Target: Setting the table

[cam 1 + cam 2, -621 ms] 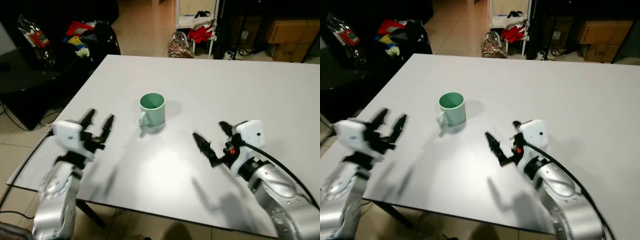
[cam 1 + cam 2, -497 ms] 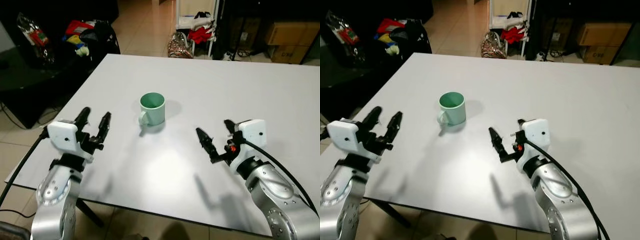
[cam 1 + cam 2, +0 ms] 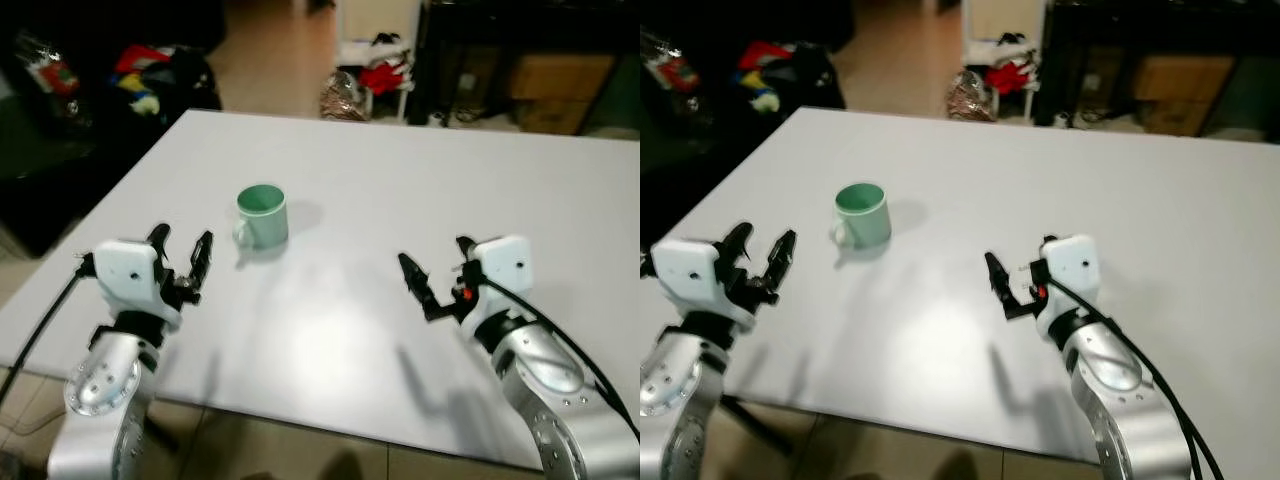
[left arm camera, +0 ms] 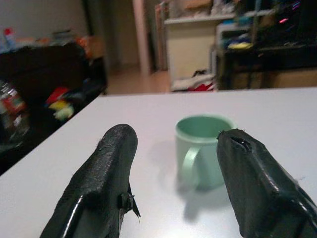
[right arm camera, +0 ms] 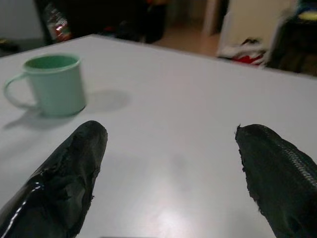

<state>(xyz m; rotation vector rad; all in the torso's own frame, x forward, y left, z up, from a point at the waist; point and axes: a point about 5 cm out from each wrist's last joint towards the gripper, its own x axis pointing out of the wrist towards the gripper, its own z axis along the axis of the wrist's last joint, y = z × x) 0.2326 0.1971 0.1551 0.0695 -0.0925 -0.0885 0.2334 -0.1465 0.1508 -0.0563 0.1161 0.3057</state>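
A mint-green mug (image 3: 262,213) stands upright on the white table (image 3: 420,180), left of the middle, with its handle toward the near edge. My left gripper (image 3: 182,240) hovers open over the table's near left part, a short way left of the mug and not touching it. In the left wrist view the mug (image 4: 200,151) sits between and beyond the two black fingers (image 4: 106,173). My right gripper (image 3: 432,252) is open above the table to the right of the mug, well apart from it. The right wrist view has the mug (image 5: 54,84) far off to one side.
The table's near edge (image 3: 300,425) runs just below both arms. Beyond the far edge lie bags and clothes (image 3: 375,78) on the floor, a cardboard box (image 3: 545,90) and a shelf. Dark furniture with colourful clutter (image 3: 150,75) stands at the far left.
The whole picture has shifted, so the camera has moved. The left gripper's fingers stand closer to the mug's side than before. The right gripper sits farther from the mug.
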